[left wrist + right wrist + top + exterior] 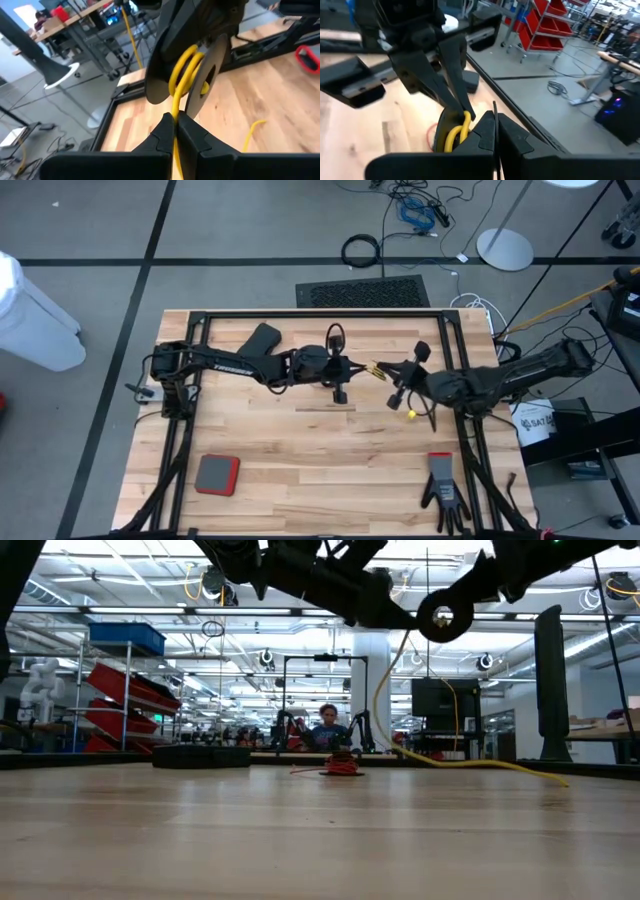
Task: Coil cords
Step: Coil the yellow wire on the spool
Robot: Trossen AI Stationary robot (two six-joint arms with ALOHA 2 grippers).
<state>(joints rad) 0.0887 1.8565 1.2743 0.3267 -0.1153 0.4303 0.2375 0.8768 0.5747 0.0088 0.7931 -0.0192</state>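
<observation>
A small black reel (200, 75) hangs above the middle of the table, with several turns of yellow cord (182, 75) wound on it. My right gripper (495, 131) is shut on the reel. My left gripper (175, 131) faces it from the table's left, shut on the yellow cord just below the reel. In the low view the reel (443, 616) shows its pale centre. The cord drops from it, and the slack tail (480, 765) lies on the wood. The reddish-orange cord (342, 766) lies in a small heap on the table farther back. My left gripper pinches a single strand of the yellow cord (174, 116) between its two fingers, right where the strand leaves the reel. The fingers come nearly level from the table's left. My right gripper pinches the thin edge of the reel (494, 109) between its fingers, coming nearly level from the table's right. The reel is lifted clear of the table.
A red-and-grey pad (217, 473) lies near the front left, a black glove (443, 492) near the front right, and a black block (258, 340) at the back left. Black frame rails (320, 314) run along the table's edges. A person sits beyond the table (328, 720).
</observation>
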